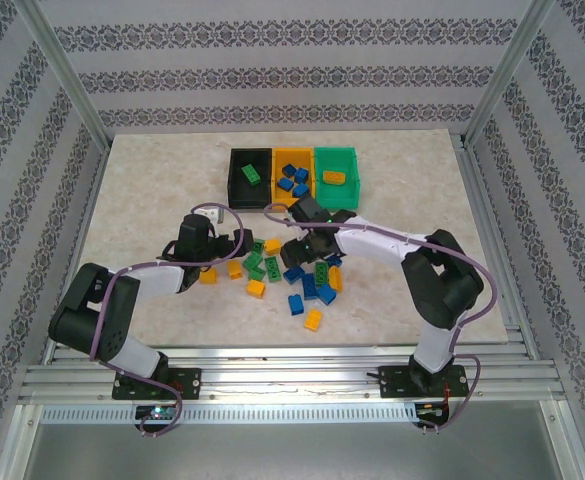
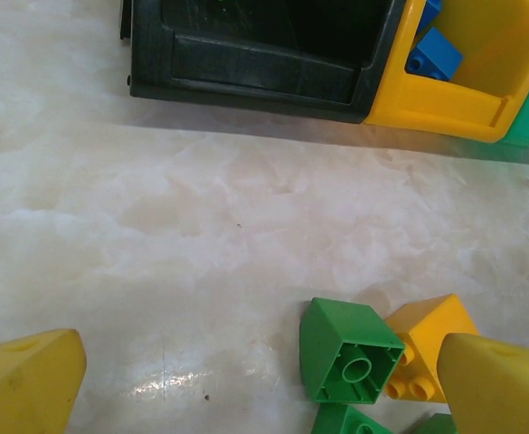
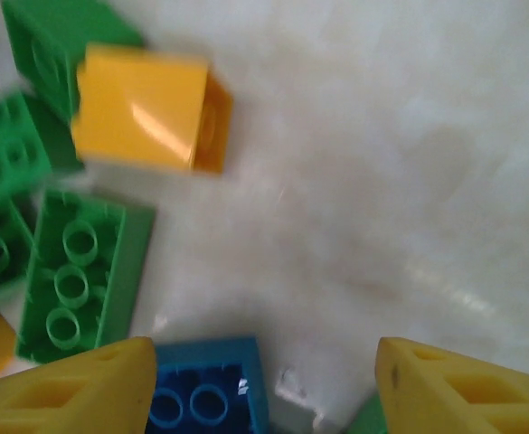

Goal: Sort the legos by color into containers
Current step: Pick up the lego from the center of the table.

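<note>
Top view: the legos point(image 1: 290, 272) lie scattered at the centre of the counter point(image 1: 152, 170), with three containers point(image 1: 294, 178) at 12 o'clock.

Left wrist: the left tool point(image 2: 262, 348) is released, with a green brick point(image 2: 350, 353) at 5 o'clock.

Right wrist: the right tool point(image 3: 266, 353) is spread and empty, with a blue brick point(image 3: 205, 389) at 7 o'clock.

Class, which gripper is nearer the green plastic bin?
Right. The right gripper hangs over plastic bricks before the green plastic bin; the left gripper sits farther left, facing the black plastic bin.
</note>
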`<state>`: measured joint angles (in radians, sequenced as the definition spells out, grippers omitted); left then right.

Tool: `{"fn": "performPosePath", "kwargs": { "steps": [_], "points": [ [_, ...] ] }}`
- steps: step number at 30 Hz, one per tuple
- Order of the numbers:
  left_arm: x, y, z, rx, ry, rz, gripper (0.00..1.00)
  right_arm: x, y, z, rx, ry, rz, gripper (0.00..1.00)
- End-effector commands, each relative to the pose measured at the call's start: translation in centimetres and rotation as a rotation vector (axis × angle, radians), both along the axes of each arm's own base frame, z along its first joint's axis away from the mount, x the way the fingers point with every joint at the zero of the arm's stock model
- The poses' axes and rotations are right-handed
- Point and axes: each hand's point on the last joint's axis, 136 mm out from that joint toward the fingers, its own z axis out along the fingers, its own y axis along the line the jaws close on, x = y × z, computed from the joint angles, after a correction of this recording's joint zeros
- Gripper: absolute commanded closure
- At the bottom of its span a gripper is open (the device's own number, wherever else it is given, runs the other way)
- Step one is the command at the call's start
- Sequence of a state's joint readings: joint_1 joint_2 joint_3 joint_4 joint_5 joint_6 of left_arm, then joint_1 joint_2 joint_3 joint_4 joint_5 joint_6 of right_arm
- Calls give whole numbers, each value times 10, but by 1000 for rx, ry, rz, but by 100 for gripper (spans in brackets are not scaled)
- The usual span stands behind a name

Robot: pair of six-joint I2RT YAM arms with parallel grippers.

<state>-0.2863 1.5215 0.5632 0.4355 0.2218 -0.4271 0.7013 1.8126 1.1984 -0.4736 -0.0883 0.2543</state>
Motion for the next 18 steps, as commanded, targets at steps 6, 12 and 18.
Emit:
{"fn": "performPosePath", "kwargs": {
  "steps": [6, 12, 18],
  "points": [
    [11, -5, 13, -30, -37, -9, 0, -30, 20, -33, -114, 67, 146, 33],
    [11, -5, 14, -29, -41, -8, 0, -37, 11, -51, -181, 93, 145, 46],
    [12, -5, 12, -34, -36, -8, 0, -16, 6, -24, -144, 1, 93, 54]
  ]
}}
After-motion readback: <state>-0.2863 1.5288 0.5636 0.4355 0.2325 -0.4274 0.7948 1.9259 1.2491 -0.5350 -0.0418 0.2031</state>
